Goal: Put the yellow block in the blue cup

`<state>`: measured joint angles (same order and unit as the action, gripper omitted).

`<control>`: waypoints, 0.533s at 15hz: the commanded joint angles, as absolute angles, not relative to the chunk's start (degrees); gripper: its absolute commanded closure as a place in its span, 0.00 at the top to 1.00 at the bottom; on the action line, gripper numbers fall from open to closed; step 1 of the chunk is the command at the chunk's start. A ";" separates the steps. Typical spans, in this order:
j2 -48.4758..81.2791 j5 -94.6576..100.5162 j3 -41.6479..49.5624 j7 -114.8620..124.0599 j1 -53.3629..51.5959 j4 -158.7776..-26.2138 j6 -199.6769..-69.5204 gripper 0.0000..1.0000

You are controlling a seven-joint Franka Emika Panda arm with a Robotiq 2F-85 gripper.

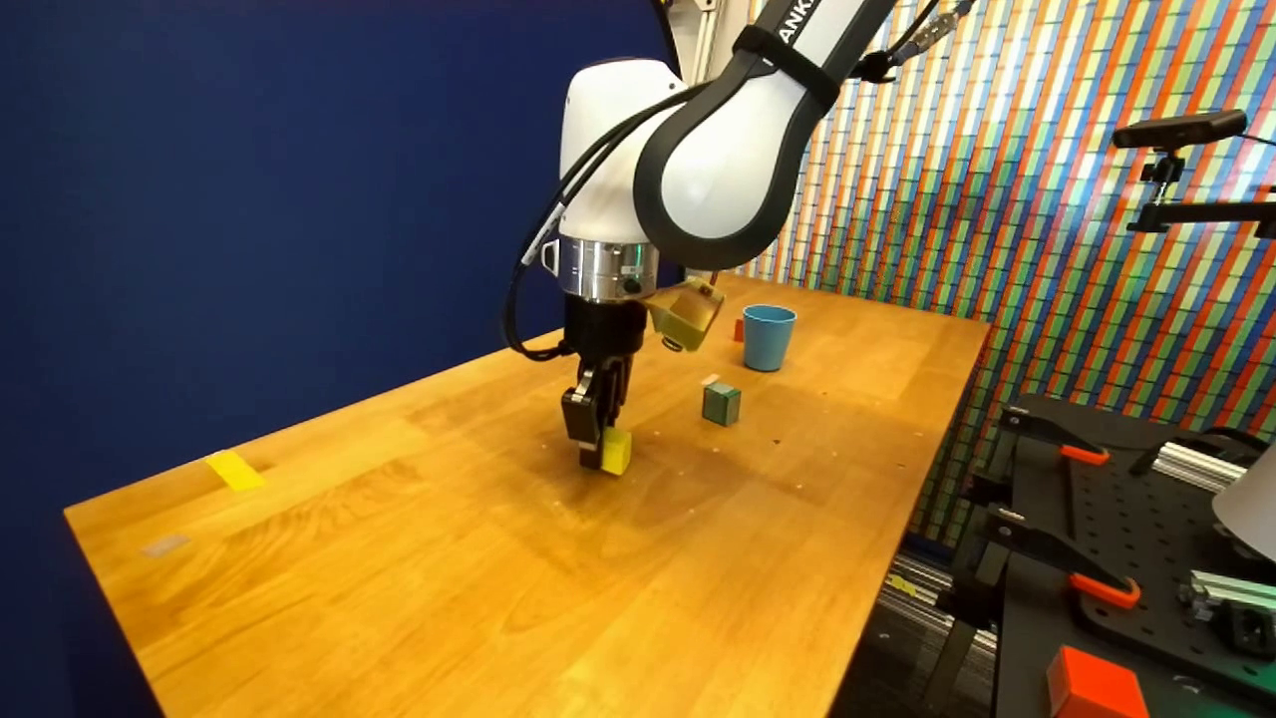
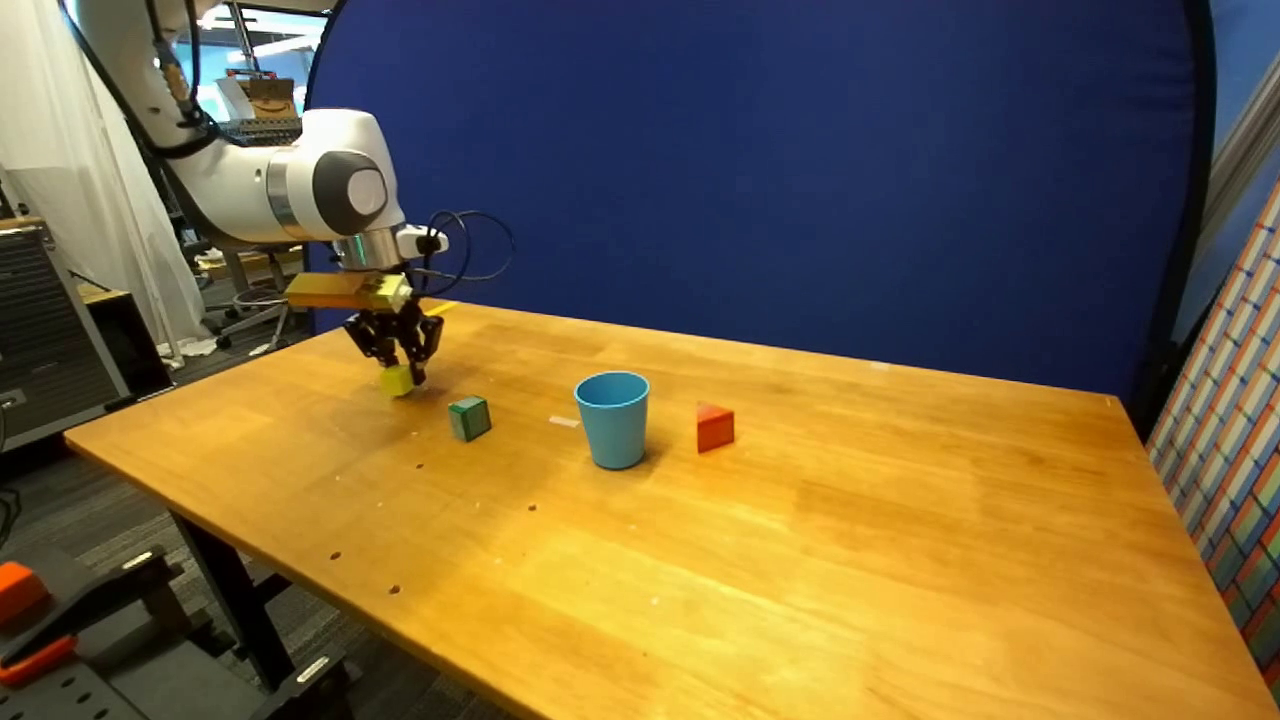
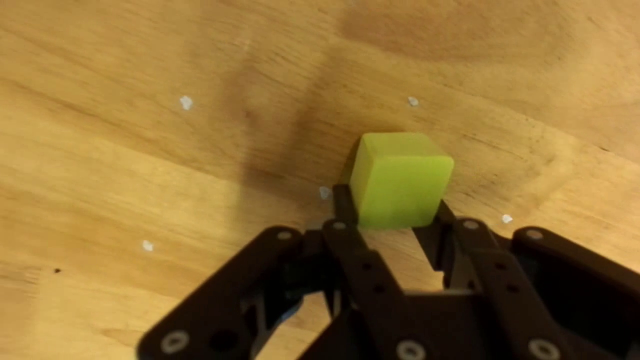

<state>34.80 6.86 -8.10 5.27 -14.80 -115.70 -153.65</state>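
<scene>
The yellow block [image 1: 616, 452] is a small bright cube at the table surface; it also shows in an exterior view [image 2: 396, 380] and in the wrist view [image 3: 405, 190]. My gripper [image 3: 394, 212] has a finger against each side of the block, shut on it; the fingers point down at the table in both exterior views. Whether the block touches the table or is just above it, I cannot tell. The blue cup [image 2: 613, 420] stands upright, away from the gripper, beyond the green block; it also shows in an exterior view [image 1: 768, 339]. Its inside bottom is hidden.
A dark green block [image 2: 469, 418] stands between the gripper and the cup. A red block [image 2: 714, 427] sits beside the cup. A flat yellow piece [image 1: 235, 470] lies near the table's [image 1: 449, 598] back edge. A dark blue screen [image 2: 750, 180] stands behind the table.
</scene>
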 commanded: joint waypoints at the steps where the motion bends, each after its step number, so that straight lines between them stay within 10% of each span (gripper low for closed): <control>1: 28.09 7.46 -3.98 9.68 -16.48 -121.07 -151.79 0.16; 8: 18.14 15.98 3.94 19.57 -18.65 -126.85 -147.93 0.13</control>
